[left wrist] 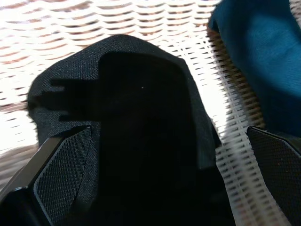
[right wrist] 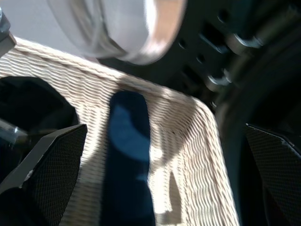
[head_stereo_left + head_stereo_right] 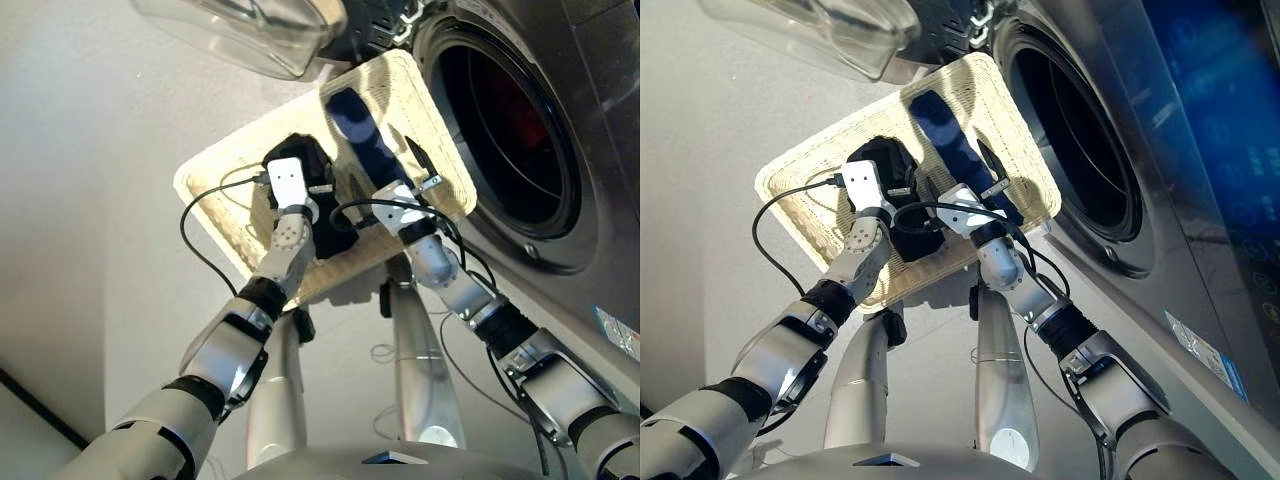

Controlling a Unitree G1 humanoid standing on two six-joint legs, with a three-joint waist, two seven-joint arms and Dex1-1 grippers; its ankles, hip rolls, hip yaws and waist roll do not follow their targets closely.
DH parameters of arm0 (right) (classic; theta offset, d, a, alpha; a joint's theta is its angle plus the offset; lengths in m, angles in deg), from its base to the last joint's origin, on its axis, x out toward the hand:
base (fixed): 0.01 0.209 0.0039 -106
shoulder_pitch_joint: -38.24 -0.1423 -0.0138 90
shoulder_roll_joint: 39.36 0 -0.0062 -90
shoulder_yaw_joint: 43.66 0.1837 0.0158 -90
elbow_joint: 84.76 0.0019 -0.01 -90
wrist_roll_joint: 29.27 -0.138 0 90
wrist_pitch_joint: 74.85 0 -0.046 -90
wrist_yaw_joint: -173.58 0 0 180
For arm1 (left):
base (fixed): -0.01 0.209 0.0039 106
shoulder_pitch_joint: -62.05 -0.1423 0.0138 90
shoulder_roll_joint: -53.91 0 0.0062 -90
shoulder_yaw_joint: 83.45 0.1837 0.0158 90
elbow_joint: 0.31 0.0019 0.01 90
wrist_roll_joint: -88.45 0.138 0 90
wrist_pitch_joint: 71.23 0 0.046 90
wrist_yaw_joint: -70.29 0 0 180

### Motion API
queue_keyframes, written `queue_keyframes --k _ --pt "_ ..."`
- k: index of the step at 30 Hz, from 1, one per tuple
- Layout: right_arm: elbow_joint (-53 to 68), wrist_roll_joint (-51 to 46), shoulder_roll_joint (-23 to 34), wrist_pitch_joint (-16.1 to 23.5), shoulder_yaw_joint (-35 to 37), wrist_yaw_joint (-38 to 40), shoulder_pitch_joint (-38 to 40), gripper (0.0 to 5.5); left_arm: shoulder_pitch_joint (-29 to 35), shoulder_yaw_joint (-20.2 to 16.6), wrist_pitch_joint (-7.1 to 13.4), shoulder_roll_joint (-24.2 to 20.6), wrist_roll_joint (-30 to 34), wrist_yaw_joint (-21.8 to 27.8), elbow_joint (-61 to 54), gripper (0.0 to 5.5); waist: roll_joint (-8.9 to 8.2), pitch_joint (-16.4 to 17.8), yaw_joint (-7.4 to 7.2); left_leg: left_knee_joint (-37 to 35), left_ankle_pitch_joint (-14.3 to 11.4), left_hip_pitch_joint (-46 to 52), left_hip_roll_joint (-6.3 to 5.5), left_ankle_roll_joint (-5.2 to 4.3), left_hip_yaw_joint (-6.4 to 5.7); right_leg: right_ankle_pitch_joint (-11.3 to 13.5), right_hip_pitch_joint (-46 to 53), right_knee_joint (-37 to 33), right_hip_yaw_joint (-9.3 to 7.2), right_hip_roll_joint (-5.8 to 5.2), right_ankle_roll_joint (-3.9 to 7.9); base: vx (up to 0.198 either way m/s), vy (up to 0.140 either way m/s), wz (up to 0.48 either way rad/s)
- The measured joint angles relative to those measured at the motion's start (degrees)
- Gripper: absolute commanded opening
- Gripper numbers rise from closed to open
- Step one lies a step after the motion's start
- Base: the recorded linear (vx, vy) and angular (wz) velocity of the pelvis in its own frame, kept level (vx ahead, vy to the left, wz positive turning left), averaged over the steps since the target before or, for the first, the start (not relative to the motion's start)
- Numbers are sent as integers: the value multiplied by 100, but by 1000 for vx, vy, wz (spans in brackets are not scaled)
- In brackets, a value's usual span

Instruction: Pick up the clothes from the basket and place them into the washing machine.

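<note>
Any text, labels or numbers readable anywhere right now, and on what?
No text can be read.
Sticker on the washing machine front: print too small to read.
Blue reflections on the machine's panel: blurred, no legible characters.
Basket, clothes and both arms: no lettering visible.

Hard sunlight glares on the basket (image 3: pixel 225 190); deep shadows in the washing machine (image 3: pixel 520 140); right wrist view blurred

No legible text, brand or number anywhere. Small label (image 3: pixel 1206 352) on the washing machine (image 3: pixel 1200 200) front, lower right of the porthole: print too small to read.
</note>
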Motion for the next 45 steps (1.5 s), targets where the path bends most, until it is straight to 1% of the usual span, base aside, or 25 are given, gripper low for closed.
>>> queue_keyframes --k 2,3,4,5,7,8,10,12,16,17,18,20,21,24,26,28,29,32,33,35,36,38,41,43,45 --pt "14 -3 43 16 42 7 28 550 130 -93 22 -124 -28 -84 12 550 -72 40 -7 250 -127 -223 75 -16 -26 4 -196 92 50 78 -6 -28 -2 -243" --pt "14 -5 55 36 70 20 49 550 192 -103 59 -177 -36 -115 11 550 -113 66 -14 329 -161 -300 96 -26 -35 3 -273 128 83 103 -4 -31 -15 -204" --pt "13 -6 87 73 72 23 71 550 259 -210 120 -244 -41 -127 27 550 -115 67 -25 412 -195 -387 121 -37 -68 2 -325 138 83 128 -3 -23 -11 -179" --pt "13 -6 96 94 67 23 91 550 287 -270 155 -276 -51 -148 36 550 -124 72 -42 508 -252 -464 132 -57 -181 -5 -359 158 78 161 6 0 0 0" --pt "14 -6 89 125 68 20 100 550 376 -372 164 -349 -55 -204 132 211 -151 86 -118 634 -304 -567 167 -51 -205 -26 -431 234 76 183 29 0 0 0" --pt "15 -7 93 136 71 21 112 550 398 -444 183 -374 -56 -229 134 0 -156 88 -146 689 -320 -613 179 -50 -213 -34 -461 255 74 187 33 0 0 0" --pt "15 -10 116 139 70 13 168 550 423 -468 204 -413 -65 -232 134 0 -159 90 -150 725 -321 -660 176 -49 -246 -40 -494 272 62 187 31 0 0 0" --pt "15 -14 113 163 64 -21 218 550 423 -460 253 -405 -96 -227 131 0 -161 91 -147 735 -321 -663 158 -50 -312 -73 -495 318 37 179 28 0 0 0" --pt "12 -24 108 227 69 -36 211 550 333 -427 257 -364 -115 -228 -15 0 -168 87 -151 723 -308 -642 102 -54 -352 -84 -484 359 13 132 10 0 0 0" --pt "0 -24 109 225 56 -41 214 550 299 -422 257 -352 -119 -223 -59 0 -169 87 -154 707 -298 -609 82 -57 -352 -67 -470 398 13 116 -13 0 0 0" --pt "-11 -20 113 218 31 -59 202 550 249 -401 254 -340 -136 -211 -70 0 -173 87 -152 669 -295 -531 64 -54 -349 -81 -420 417 -32 78 -4 0 0 0" --pt "-145 -7 110 214 -123 -70 175 550 54 -394 244 -268 -224 -167 -73 0 -177 89 -143 534 -273 -221 22 -54 -349 -113 -162 415 -122 18 -30 0 0 0" --pt "-250 -1 104 208 -204 -86 187 550 -89 -359 243 -225 -237 -139 -73 0 -185 94 -143 398 -233 20 -22 -59 -349 -142 33 390 -157 -22 -51 0 0 0" --pt "-608 27 90 200 -421 -197 186 550 -505 -192 247 -156 -344 -35 -226 0 -198 103 -107 -137 -41 751 -152 -64 -394 -175 671 197 -395 -164 -78 19 -12 63" --pt "-1013 193 88 167 -636 -319 201 550 -805 -125 259 -83 -354 119 -477 0 -206 106 -35 -616 152 1298 -219 -92 -474 -171 1167 -39 -493 -190 -83 62 -28 177" --pt "-1221 284 65 85 -915 -535 200 550 -1023 -51 280 -28 -496 240 -655 0 -220 110 134 -1097 344 1842 -247 -120 -527 -161 1625 -258 -607 -186 -102 64 -11 75" --pt "-1292 338 69 66 -1040 -634 206 550 -1143 -8 287 -24 -556 293 -803 0 -226 108 142 -1368 454 2080 -263 -129 -543 -153 1796 -359 -637 -181 -106 52 -5 18" --pt "-1404 549 -16 53 -1349 -904 127 550 -1332 65 299 -6 -573 459 -1066 0 -223 106 301 -1936 679 2679 -271 -144 -575 -154 2241 -521 -737 -164 -109 37 -2 4" --pt "-1447 642 -46 28 -1425 -969 121 550 -1381 160 306 41 -609 481 -1164 0 -222 106 340 -2062 722 2844 -273 -143 -584 -156 2381 -570 -756 -158 -107 0 0 0" --pt "-1513 672 -179 -44 -1500 -1059 94 550 -1446 264 328 74 -675 544 -1296 0 -219 105 402 -2150 746 3052 -287 -136 -618 -158 2607 -634 -823 -174 -104 -35 -10 50" --pt "-1560 672 -240 -50 -1521 -1069 88 550 -1449 298 345 75 -679 572 -1341 0 -218 105 418 -2145 745 3098 -293 -134 -629 -172 2670 -633 -889 -196 -90 -61 -27 129" --pt "-1591 671 -378 -58 -1529 -1080 6 550 -1475 380 355 145 -716 578 -1497 0 -215 106 527 -2142 758 3173 -317 -119 -644 -175 2766 -632 -914 -229 -86 -34 -10 58" --pt "-1689 669 -581 -69 -1518 -1075 -55 550 -1529 440 371 132 -821 577 -1675 0 -209 105 644 -2141 783 3289 -354 -82 -678 -199 2865 -575 -918 -273 -54 0 0 0" --pt "-1784 667 -625 -69 -1510 -1050 -29 550 -1604 479 378 128 -933 574 -1792 0 -168 100 668 -2142 803 3346 -385 -54 -726 -239 2935 -544 -947 -315 0 0 0 0" --pt "-1806 668 -625 -70 -1501 -965 3 550 -1712 494 379 131 -1017 571 -2001 0 -97 92 669 -2145 820 3349 -420 -25 -764 -243 2955 -535 -971 -359 5 0 0 0"
